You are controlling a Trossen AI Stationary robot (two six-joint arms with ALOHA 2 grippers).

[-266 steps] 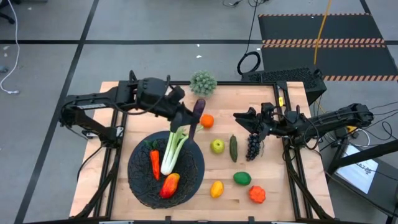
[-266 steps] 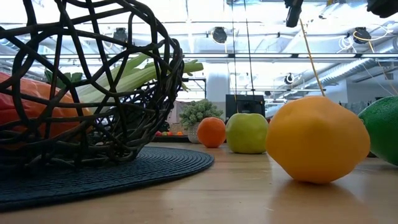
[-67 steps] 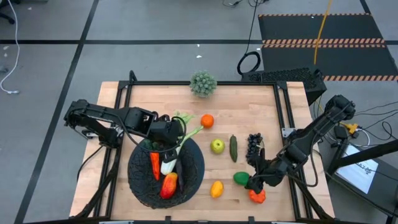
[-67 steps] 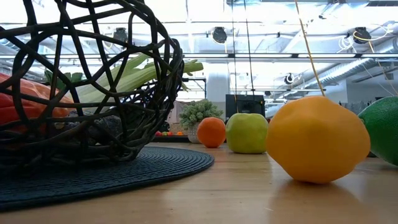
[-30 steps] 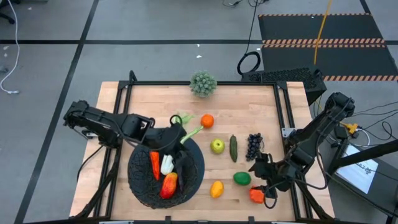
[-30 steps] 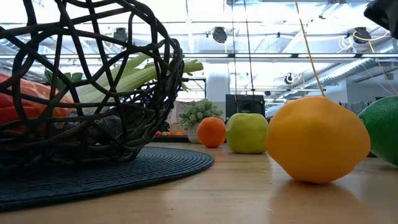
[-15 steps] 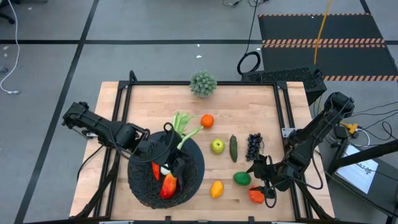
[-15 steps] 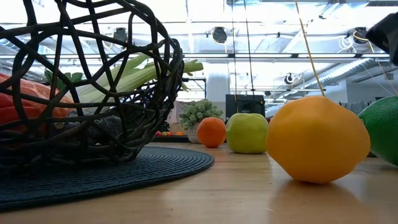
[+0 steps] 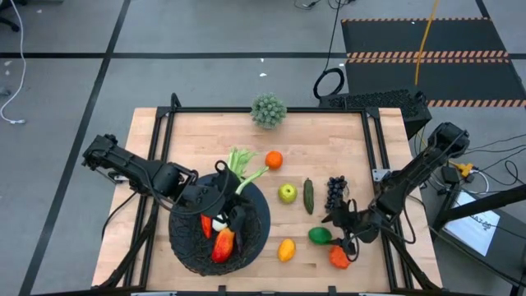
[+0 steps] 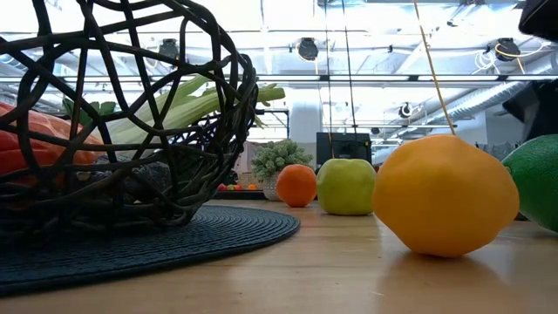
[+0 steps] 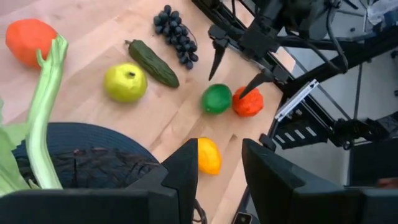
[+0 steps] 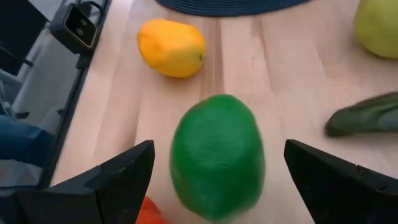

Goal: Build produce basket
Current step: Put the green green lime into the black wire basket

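Note:
The black woven basket at the near left holds the carrot, the mango and the celery, whose green top sticks out over the far rim. My left gripper hovers partly open over the basket; its fingers show apart in the left wrist view. My right gripper is wide open, its fingers on either side of the green lime without touching it. The lime rests on the table beside the red tomato and the lemon.
On the table lie the green apple, the dark cucumber, the grapes and the orange. A spiky grey-green ball plant stands at the far edge. The basket sits on a dark round mat.
My left gripper has gone toward the near edge, farther over the basket, then kept still. My right gripper has come down from near the grapes toward the near edge, so that its open fingers now stand around the lime. The produce on the table has not moved.

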